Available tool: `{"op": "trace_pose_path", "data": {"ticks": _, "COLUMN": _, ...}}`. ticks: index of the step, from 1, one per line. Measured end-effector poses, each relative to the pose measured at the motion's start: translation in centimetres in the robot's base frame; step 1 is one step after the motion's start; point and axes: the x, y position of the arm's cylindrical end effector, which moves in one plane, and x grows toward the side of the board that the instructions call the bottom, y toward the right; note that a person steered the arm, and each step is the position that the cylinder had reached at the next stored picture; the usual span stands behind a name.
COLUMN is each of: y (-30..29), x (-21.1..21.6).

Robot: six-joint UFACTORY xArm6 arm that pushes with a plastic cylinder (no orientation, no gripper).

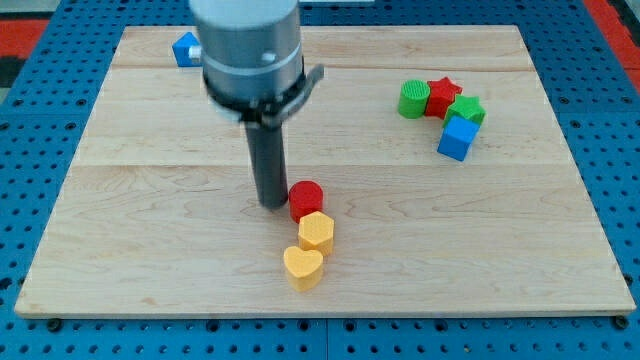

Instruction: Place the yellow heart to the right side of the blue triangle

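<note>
The yellow heart (303,267) lies near the view's bottom centre of the wooden board. A yellow hexagon (317,231) touches it just above, and a red cylinder (306,199) sits above that. My tip (270,203) is down on the board right beside the red cylinder's left side. The blue triangle (186,49) is at the view's top left, partly hidden behind the arm's grey body.
At the view's upper right sits a cluster: a green cylinder (413,99), a red star (442,97), a green block (466,110) and a blue cube (458,138). The wooden board (150,240) rests on a blue perforated table.
</note>
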Motion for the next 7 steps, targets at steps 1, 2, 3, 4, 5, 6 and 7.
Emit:
{"op": "trace_pose_path", "data": {"ticks": 1, "y": 0.0, "x": 4.8}}
{"op": "trace_pose_path", "data": {"ticks": 2, "y": 0.5, "x": 7.3}}
{"op": "trace_pose_path", "data": {"ticks": 3, "y": 1.1, "x": 7.5}}
{"op": "trace_pose_path", "data": {"ticks": 4, "y": 1.7, "x": 7.5}}
{"op": "trace_pose_path", "data": {"ticks": 5, "y": 4.2, "x": 7.7}}
{"op": "trace_pose_path", "data": {"ticks": 6, "y": 7.1, "x": 7.5}}
{"op": "trace_pose_path", "data": {"ticks": 7, "y": 10.1, "x": 6.2}}
